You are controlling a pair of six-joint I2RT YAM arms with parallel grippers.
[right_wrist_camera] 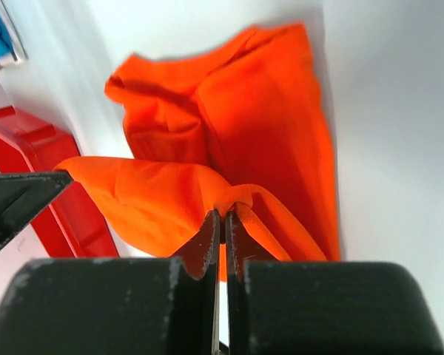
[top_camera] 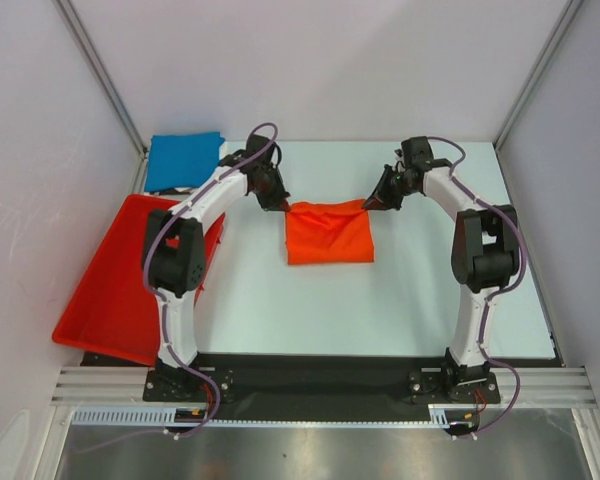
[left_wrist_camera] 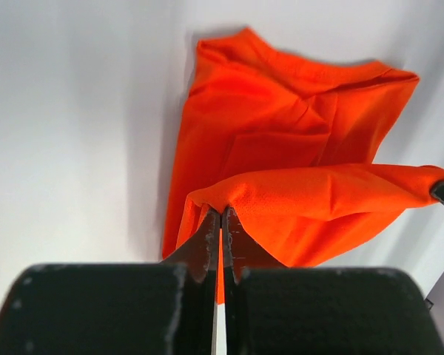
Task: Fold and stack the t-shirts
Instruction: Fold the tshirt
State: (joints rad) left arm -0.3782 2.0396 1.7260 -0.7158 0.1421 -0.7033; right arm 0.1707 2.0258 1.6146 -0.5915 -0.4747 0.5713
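Overhead: a soft bright orange fabric t-shirt [top_camera: 328, 232] lies mid-counter, one edge held up between both arms. Left wrist: left jaws clenched on one orange corner. Right wrist: right jaws clenched on the other. Probably mid-fold; next, carry that edge toward the far side evenly.

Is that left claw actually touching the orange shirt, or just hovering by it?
Touching. The left wrist view shows the left gripper shut on an edge of the orange t-shirt, fabric pinched between its fingers.
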